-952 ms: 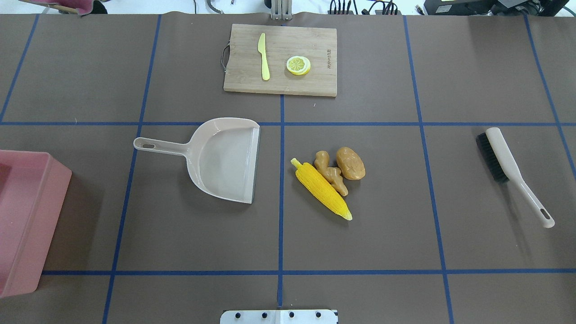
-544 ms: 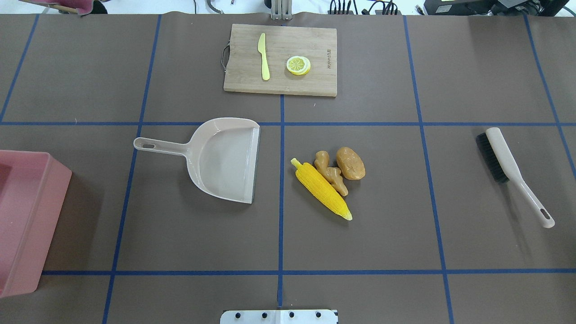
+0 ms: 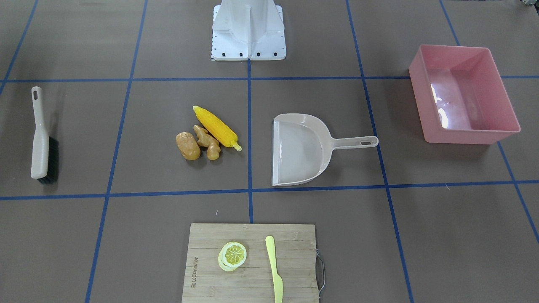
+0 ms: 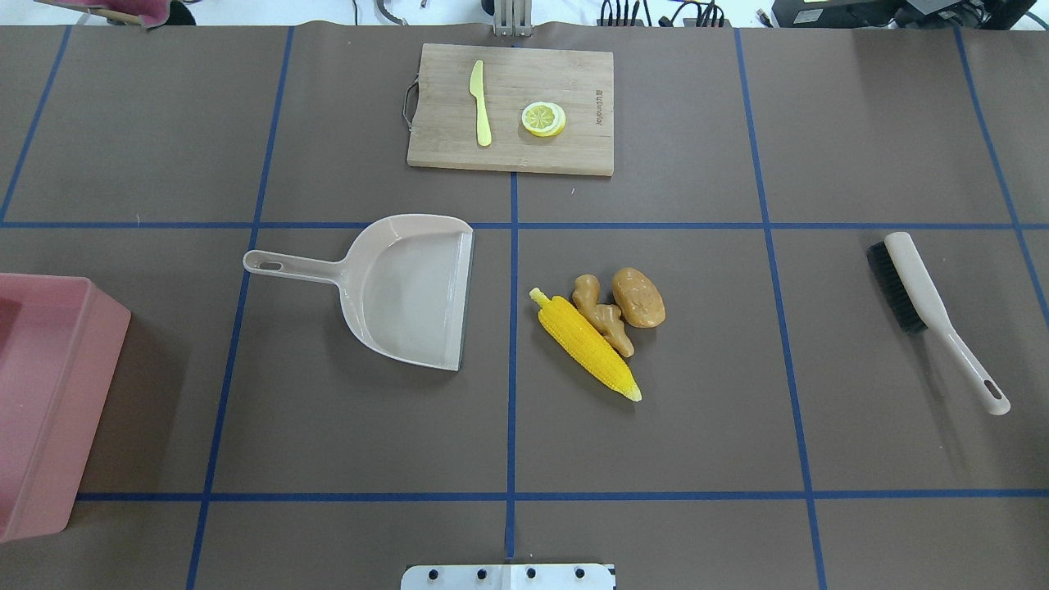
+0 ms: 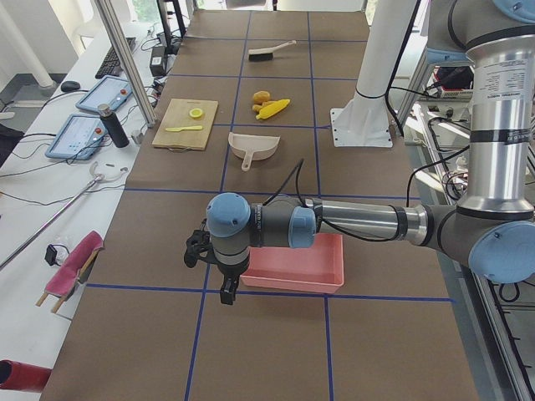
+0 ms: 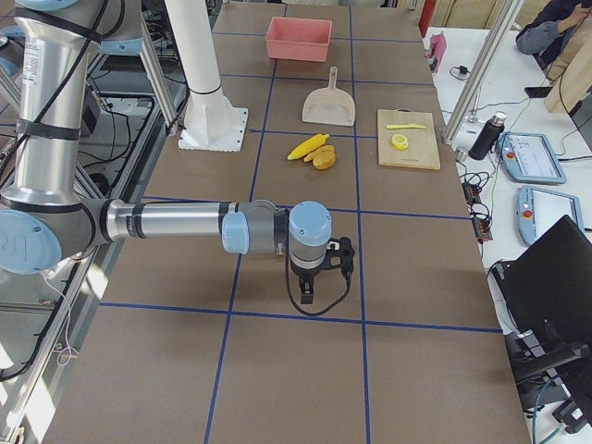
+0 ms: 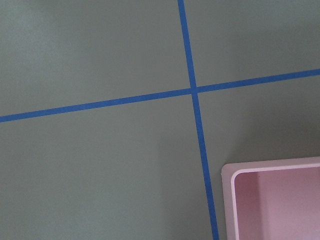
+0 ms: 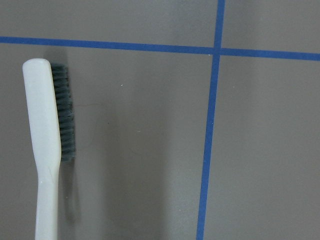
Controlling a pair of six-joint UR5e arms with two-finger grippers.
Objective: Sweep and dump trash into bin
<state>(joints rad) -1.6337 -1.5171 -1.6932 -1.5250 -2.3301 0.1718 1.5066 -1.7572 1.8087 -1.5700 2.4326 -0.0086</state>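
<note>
Nothing on the table has shifted over the last second; every object in the overhead view lies where it did before.

Taking 12 o'clock as the table edge far from the robot, the trash sits just right of centre. The corn cob lies slanted from 10 to 4 o'clock. The ginger root touches its upper side, and the potato is against the ginger at 2 o'clock. At 9 o'clock from this cluster lies the beige dustpan, its open mouth facing the trash. One blue tape line runs between them, and the handle points on toward 9. Farther that way, well apart at the table's end, stands the pink bin. At 3 o'clock from the trash, well apart, the brush lies with its bristles on its left side. At 12 o'clock a bamboo cutting board carries a pale yellow plastic knife and a lemon slice.

Seen only from the side cameras, the left gripper hangs just beside the bin's outer corner. The right gripper hangs over bare cover near the brush. I cannot tell whether either is parted or closed.

Brown paper gridded with blue tape covers the table. A white bench with tablets and cables runs alongside.
</note>
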